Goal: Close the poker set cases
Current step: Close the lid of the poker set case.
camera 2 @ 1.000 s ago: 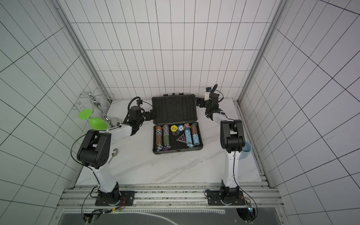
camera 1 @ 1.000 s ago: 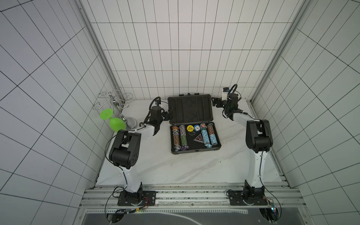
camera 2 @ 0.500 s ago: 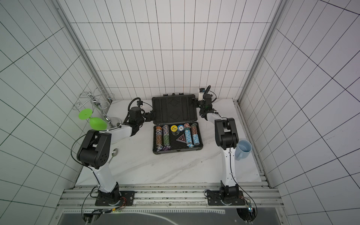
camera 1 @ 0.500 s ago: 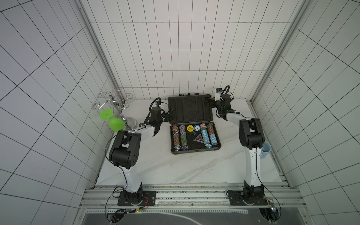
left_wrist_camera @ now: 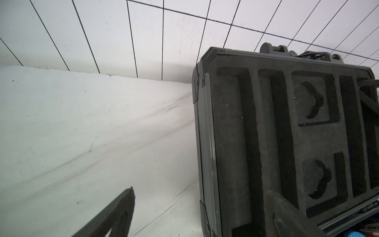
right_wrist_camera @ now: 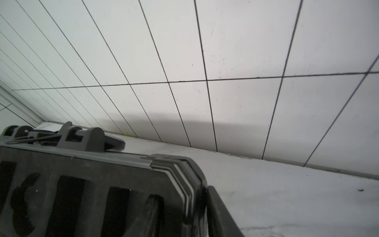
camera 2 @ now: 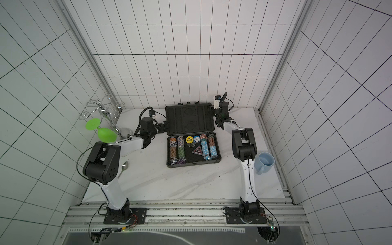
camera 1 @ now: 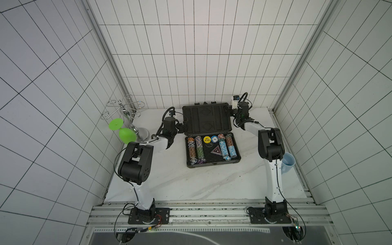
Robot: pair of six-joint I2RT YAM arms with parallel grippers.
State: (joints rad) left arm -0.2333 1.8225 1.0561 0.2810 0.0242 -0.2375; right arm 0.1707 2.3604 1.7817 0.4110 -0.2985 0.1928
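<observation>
The poker set case stands open in both top views. Its foam-lined lid point(camera 1: 205, 121) leans back toward the rear wall, and its base point(camera 1: 213, 165) holds rows of coloured chips point(camera 1: 222, 148). My left gripper point(camera 1: 183, 127) is open and straddles the lid's left edge near the hinge. In the left wrist view one finger point(left_wrist_camera: 123, 209) is over the table and the other finger point(left_wrist_camera: 287, 217) is over the foam. My right gripper point(camera 1: 230, 109) is at the lid's upper right corner. In the right wrist view its outer finger point(right_wrist_camera: 221, 213) is beside the lid's ribbed rim point(right_wrist_camera: 184, 176), the jaws still closing around it.
A green wine glass point(camera 1: 126, 135) hangs from a chrome rack point(camera 1: 125, 108) at the back left. A blue mug point(camera 2: 265, 162) stands by the right arm's base link. A spoon point(camera 2: 124, 167) lies near the left arm. The tiled back wall point(right_wrist_camera: 205, 61) is close behind the lid.
My right arm has swung left to the lid's upper right corner and its jaws have narrowed around the rim. The left arm has stayed in place, open.
</observation>
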